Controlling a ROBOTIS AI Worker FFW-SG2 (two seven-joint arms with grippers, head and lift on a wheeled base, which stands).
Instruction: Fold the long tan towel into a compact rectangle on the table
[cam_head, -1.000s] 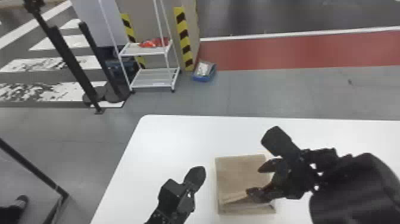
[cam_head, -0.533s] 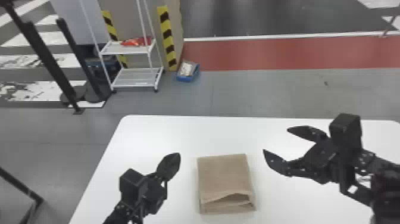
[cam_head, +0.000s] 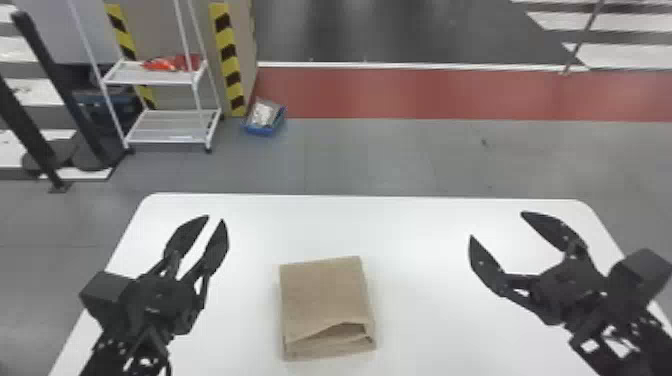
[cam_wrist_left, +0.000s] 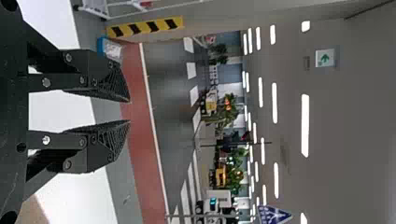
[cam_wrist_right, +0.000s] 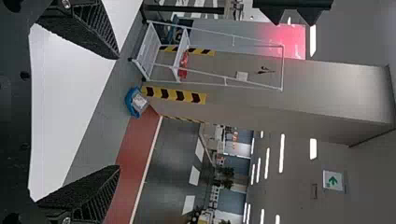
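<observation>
Left gripper (cam_head: 215, 218): jaws parted by a modest gap, nothing grasped; poised over the table's left side, beside the towel and apart from it.
Right gripper (cam_head: 497, 225): jaws spread wide, nothing grasped; well apart from the towel on its right, presumably to leave the folds undisturbed.
Towel (cam_head: 322, 295): lying flat between the two grippers, folded to a compact, near-square packet. The near fold (cam_head: 350, 332) gapes towards its right end, probably because the layers there were not pressed down. Judged all but complete; a light press on that edge would be optional, at the risk of dragging the upper layer askew.
Table (cam_head: 415, 235): white, supporting the towel in its nearer half.
Wrist views: the left gives the ridged pads (cam_wrist_left: 116, 137) face to face with space between, plus a tan patch consistent with the towel's edge; the right confirms its own fingers far apart. The head view supplies the towel's outline and gaping fold.
Blue bin (cam_head: 262, 131): on the floor beyond the table.
White rack (cam_head: 172, 136): behind, red items on its upper shelf.
Exit sign (cam_wrist_left: 325, 58): far off, high up, from the wrist views.
</observation>
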